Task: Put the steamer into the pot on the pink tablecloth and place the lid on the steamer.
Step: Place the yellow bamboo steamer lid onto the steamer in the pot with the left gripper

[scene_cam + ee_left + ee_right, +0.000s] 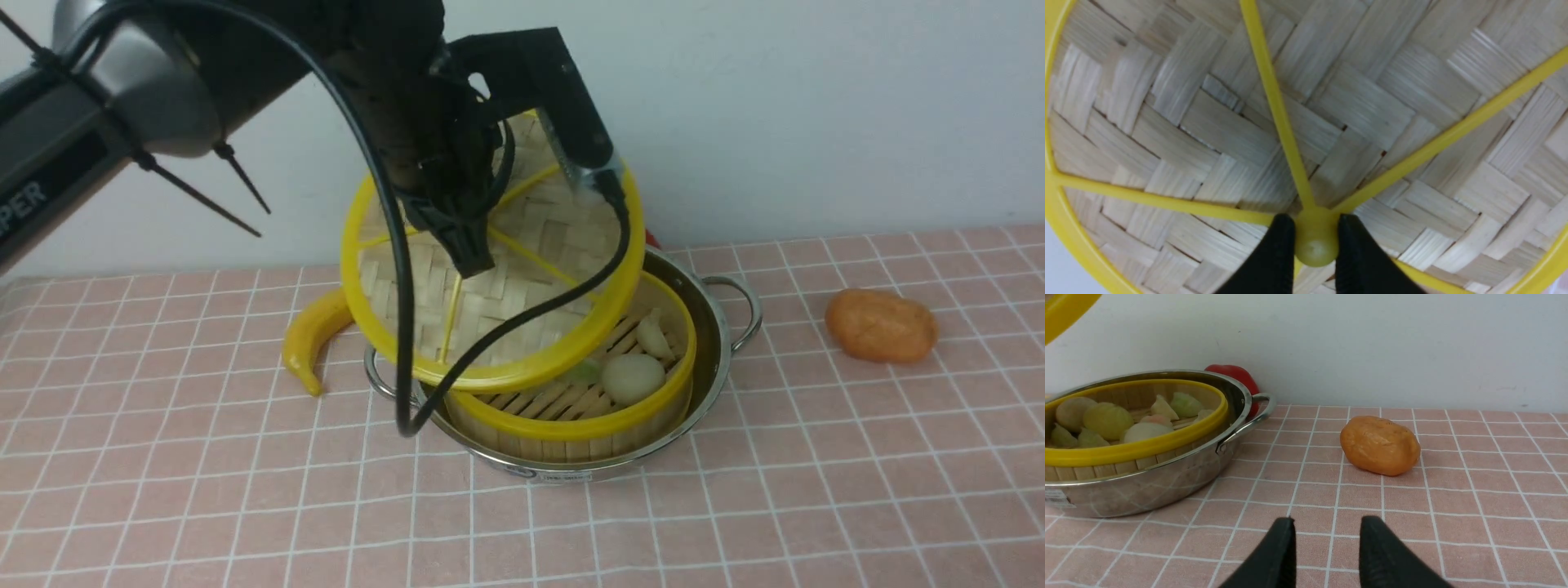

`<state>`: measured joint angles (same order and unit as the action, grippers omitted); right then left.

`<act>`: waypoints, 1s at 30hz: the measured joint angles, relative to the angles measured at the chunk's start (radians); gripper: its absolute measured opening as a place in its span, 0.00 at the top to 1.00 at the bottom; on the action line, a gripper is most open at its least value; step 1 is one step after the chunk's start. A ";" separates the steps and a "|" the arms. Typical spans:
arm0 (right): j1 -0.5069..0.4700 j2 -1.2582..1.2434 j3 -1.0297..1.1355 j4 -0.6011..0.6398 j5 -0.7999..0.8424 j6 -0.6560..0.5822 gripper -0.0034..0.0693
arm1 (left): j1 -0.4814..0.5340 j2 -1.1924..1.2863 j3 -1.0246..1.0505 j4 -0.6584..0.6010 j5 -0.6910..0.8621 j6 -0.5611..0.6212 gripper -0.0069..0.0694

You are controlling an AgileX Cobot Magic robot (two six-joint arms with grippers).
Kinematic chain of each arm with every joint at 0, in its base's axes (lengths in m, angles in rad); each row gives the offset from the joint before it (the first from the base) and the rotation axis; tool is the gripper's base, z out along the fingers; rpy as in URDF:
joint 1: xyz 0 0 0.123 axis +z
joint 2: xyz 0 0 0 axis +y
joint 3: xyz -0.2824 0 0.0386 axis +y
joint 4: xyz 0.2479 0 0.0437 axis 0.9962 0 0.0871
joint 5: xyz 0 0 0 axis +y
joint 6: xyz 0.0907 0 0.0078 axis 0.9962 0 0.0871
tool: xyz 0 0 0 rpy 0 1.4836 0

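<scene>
Lid first: the woven disc with its yellow rim and spokes hangs tilted in the air, its face turned toward the front camera and its lower edge down by the left side of the steamer. Whether that edge touches the steamer's rim cannot be told. The left pincer is clenched on the lid's centre knob — in the left wrist view one black fingertip presses on each side of the yellow ball, with the weave filling the rest of the picture.

The steamer sits inside the pot, its yellow rim standing a little above the steel rim. Pale dumpling toys lie on its slatted floor on the uncovered right side. The pot stands on the pink tablecloth that covers the desk, one loop handle showing at its right.

The right pincer appears only in its own wrist view — released, the two black tips apart with nothing between them, low over the cloth and well clear of the pot.

A yellow banana lies on the cloth just left of the pot, partly behind the lid. An orange lump rests to the right, well apart from the handle. A red object peeks out behind the pot by the wall.
</scene>
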<state>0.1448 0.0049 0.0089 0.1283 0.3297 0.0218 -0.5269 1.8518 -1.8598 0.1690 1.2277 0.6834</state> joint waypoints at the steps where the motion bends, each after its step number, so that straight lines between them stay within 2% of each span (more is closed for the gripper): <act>1: 0.000 0.000 0.000 0.000 0.000 0.000 0.62 | 0.000 0.021 -0.019 -0.022 -0.001 -0.001 0.76; 5: 0.000 0.000 0.000 0.000 0.000 0.000 0.62 | 0.001 0.035 -0.023 -0.058 0.000 0.045 0.76; 7: 0.000 0.000 0.000 0.000 0.000 0.000 0.62 | 0.009 0.039 -0.023 -0.140 0.000 0.101 0.76; 12: 0.000 0.000 0.000 0.000 0.000 0.000 0.62 | 0.013 0.030 -0.023 -0.286 0.000 0.136 0.76; 14: 0.000 0.000 0.000 0.000 0.000 0.000 0.62 | 0.012 0.017 -0.023 -0.326 0.000 0.098 0.76; 17: 0.000 0.000 0.000 0.000 0.000 0.000 0.62 | 0.012 -0.023 0.000 -0.341 -0.002 -0.056 0.76; 21: 0.000 0.000 0.000 0.000 0.000 0.000 0.62 | 0.013 -0.094 0.092 -0.357 -0.002 -0.076 0.76; 23: 0.000 0.000 0.000 0.000 0.000 0.000 0.62 | 0.014 -0.146 0.154 -0.401 -0.002 -0.030 0.76; 25: 0.000 0.000 0.000 0.000 0.000 0.000 0.62 | 0.019 -0.206 0.214 -0.465 -0.001 0.064 0.76; 28: 0.000 0.000 0.000 0.000 0.000 0.000 0.62 | 0.037 -0.310 0.297 -0.609 0.000 0.218 0.76; 30: 0.000 0.000 0.000 0.000 0.000 0.000 0.62 | 0.056 -0.341 0.330 -0.685 0.001 0.255 0.76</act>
<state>0.1448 0.0049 0.0089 0.1283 0.3297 0.0218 -0.4714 1.5107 -1.5299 -0.5162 1.2290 0.9386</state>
